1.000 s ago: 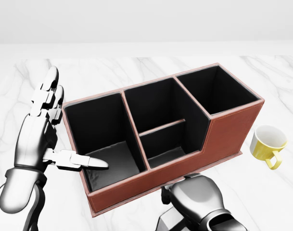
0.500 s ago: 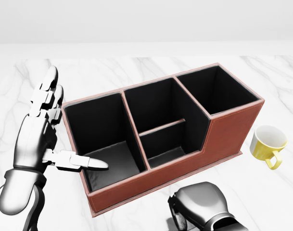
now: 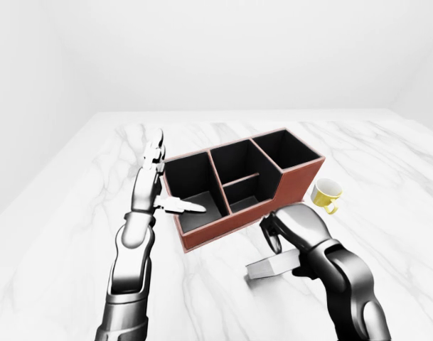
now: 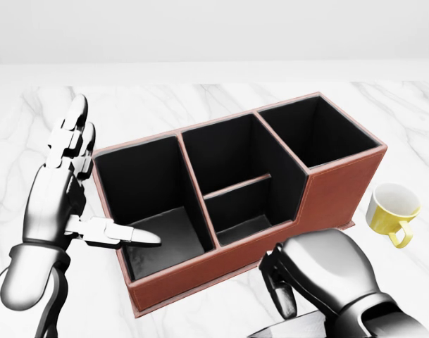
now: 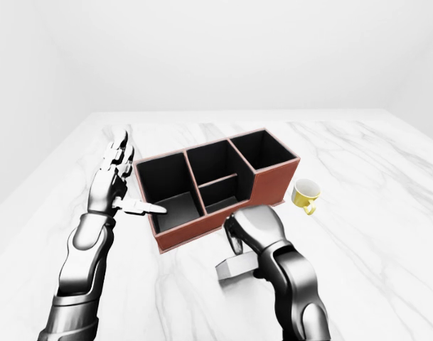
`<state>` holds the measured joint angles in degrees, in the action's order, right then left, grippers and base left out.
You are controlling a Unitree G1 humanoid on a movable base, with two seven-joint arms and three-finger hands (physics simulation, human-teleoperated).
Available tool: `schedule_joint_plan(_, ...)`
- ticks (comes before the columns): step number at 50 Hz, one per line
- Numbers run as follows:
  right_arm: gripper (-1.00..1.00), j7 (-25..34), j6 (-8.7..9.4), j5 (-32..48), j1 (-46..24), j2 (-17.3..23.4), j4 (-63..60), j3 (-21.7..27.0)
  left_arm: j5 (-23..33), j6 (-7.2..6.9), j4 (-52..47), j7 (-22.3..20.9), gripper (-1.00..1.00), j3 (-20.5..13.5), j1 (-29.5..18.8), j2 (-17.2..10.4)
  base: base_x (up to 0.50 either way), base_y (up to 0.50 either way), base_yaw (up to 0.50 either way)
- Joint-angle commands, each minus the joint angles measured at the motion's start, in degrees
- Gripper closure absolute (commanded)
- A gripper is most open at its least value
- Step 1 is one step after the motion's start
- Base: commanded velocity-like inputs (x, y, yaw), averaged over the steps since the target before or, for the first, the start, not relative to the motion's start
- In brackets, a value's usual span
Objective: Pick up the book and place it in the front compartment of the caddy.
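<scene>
Apparently stiff and light, the pale grey slab-like book (image 3: 271, 268) sits gripped along its right edge by the right hand (image 3: 296, 229). The left hand (image 4: 59, 184) is spread wide beside the reddish-brown leather caddy (image 4: 327, 190).

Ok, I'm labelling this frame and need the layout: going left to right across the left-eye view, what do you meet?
Left hand → caddy → yellow mug. The right hand and the book sit below the caddy and overlap its span, so I leave them out of the order.

Red-brown caddy (image 4: 334, 190) with black lining, yellow mug (image 4: 392, 211), white-veined marble table (image 4: 200, 98).
</scene>
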<state>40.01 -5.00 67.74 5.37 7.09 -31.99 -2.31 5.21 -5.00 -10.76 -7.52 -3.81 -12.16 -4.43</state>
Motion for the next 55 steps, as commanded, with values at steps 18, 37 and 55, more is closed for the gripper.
schedule_joint_plan(18,1.00,-0.01,0.00,-8.74,-10.73,-0.51,-17.50,4.00,-0.33,0.00,0.95,0.09,-1.00,0.01,-0.56,-0.06,0.00,0.00,0.00)
schedule_joint_plan(37,1.00,-0.01,0.00,-8.14,-19.61,-0.24,-20.88,3.49,-0.52,0.00,0.52,0.02,-1.00,-0.11,-0.65,-0.12,0.00,0.00,0.00)
schedule_joint_plan(55,1.00,-0.01,0.00,-1.40,-29.40,-0.17,-11.82,2.79,-0.70,0.00,0.38,0.05,-1.00,-0.23,-0.42,-0.16,0.00,0.00,0.00)
